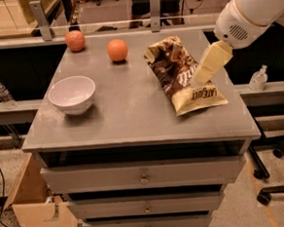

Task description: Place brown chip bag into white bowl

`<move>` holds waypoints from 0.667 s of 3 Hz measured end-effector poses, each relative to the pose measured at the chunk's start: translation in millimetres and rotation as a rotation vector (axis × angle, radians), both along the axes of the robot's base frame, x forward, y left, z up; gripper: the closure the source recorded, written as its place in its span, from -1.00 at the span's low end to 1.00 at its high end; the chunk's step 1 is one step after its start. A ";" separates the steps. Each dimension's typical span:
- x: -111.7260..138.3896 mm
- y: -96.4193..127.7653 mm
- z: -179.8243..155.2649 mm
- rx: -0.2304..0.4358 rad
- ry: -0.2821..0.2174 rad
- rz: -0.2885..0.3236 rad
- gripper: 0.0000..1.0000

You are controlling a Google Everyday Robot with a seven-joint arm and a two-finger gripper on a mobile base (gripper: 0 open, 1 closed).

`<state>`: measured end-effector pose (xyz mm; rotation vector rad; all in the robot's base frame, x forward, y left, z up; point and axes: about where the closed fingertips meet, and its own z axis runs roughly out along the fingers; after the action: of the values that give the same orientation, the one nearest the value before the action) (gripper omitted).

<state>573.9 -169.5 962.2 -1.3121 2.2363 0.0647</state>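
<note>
Topping a grey drawer cabinet, the surface (133, 121) carries two orange fruits (117, 50) at the back, the white bowl (72, 93) at left and the brown chip bag (178, 74) at right. Chair wheels (264, 194) stand on the floor beside it. The gripper (200, 77) hangs over the bag's right side; whether it is open or closed, I cannot tell.

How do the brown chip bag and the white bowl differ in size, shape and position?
The brown chip bag lies flat, long and crinkled, at the view's right; the white bowl stands upright, round and smooth, at the left. The bag is dark with lettering; the bowl is plain. The bag looks longer than the bowl is wide. The gripper hangs over the bag, away from the bowl. Both rest on the grey tabletop.
</note>
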 end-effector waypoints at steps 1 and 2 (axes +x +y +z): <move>34.3 5.4 -7.4 0.107 -0.039 -0.107 -1.00; 59.5 6.1 -16.1 0.173 -0.045 -0.185 -1.00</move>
<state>633.4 -163.4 946.1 -1.0023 2.2481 0.1554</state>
